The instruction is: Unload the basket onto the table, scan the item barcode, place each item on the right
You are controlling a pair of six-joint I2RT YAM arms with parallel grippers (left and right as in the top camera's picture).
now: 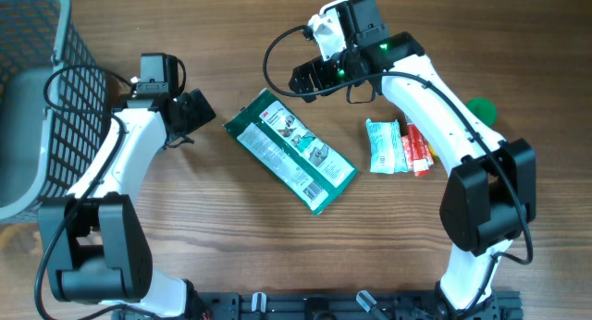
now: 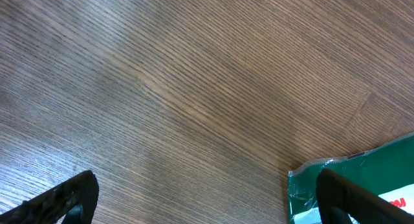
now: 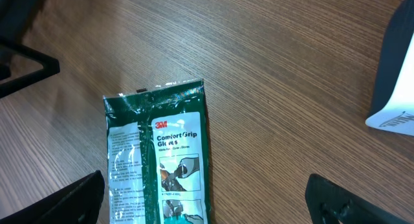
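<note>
Overhead: the green packet (image 1: 289,151) lies flat mid-desk (image 1: 231,255), its long axis running from upper left to lower right. The left fingers (image 1: 196,109) sit just beside its upper-left corner. The right fingers (image 1: 310,78) hang near the same end, a little beyond it. Both pairs are spread wide and hold nothing. The left looks nearer. A basket (image 1: 37,89) stands well off to the left, and a white pouch (image 1: 384,146) with a red item (image 1: 418,150) lies to the right, apart from the packet. Bare wood runs along both long edges, so there is room to reach in.

Left wrist: wood fills the frame. Only the packet's corner (image 2: 388,162) shows at lower right, partly behind one of the wide-set fingers (image 2: 349,198). The other finger is far across over bare desk.

Right wrist: the packet's crimped top end (image 3: 158,153) points away from the camera and the printed face is up. Its length runs down between the spread fingers (image 3: 71,201), toward the left one. No barcode shows here, but the overhead view shows it already facing up, at the lower-right end.
</note>
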